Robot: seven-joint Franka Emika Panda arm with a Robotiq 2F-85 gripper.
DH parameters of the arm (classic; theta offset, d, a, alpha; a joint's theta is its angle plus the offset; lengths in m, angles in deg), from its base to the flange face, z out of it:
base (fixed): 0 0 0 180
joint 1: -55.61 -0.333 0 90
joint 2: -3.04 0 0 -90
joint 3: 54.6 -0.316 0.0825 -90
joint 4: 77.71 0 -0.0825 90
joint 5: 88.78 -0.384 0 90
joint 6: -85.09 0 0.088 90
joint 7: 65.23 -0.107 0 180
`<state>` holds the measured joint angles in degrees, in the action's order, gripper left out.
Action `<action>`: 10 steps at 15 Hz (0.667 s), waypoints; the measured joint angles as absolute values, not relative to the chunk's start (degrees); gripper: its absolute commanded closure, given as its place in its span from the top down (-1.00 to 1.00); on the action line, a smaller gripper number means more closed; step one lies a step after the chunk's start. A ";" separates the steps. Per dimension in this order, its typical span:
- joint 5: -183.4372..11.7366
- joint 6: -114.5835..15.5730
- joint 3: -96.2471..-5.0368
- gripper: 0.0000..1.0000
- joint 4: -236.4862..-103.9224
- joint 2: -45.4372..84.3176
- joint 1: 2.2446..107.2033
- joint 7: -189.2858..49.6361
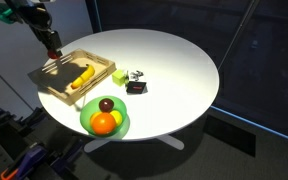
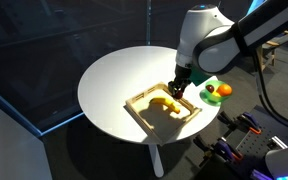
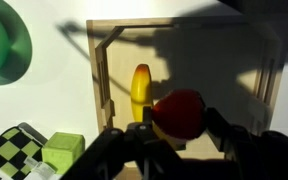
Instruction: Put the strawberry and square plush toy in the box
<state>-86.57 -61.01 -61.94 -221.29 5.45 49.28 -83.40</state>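
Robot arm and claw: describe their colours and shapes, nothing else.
The arm is white, with smooth rounded segments and dark grey sections further back. The claw is black and blocky; in the wrist view its fingers are thick dark angled bars. No markings are legible.

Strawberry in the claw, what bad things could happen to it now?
1. The claw holds the strawberry above the box, close to the banana lying inside. Dropped here, it might hit the banana and roll or bounce.
2. In an exterior view the claw hangs near the box's rim, so a drop could perhaps land on the rim and tumble out onto the table.
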 measured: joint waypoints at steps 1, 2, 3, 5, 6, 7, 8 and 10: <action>-86.38 -61.18 -61.98 -0.38 -220.71 6.43 48.79 -83.42; -86.07 -61.24 -62.00 -0.38 -220.11 7.40 48.33 -83.50; -85.84 -61.25 -62.00 -0.38 -219.55 8.40 47.90 -83.57; -85.66 -61.25 -62.00 -0.38 -218.26 10.46 47.15 -83.59; -85.58 -61.25 -61.99 -0.38 -217.66 11.45 46.84 -83.59; -85.49 -61.25 -61.98 -0.38 -217.00 12.47 46.55 -83.59; -85.38 -61.25 -61.97 -0.38 -216.43 13.44 46.30 -83.59; -85.14 -61.25 -61.94 -0.38 -215.25 15.41 45.86 -83.59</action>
<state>-85.14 -61.25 -61.94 -215.25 15.41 45.86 -83.59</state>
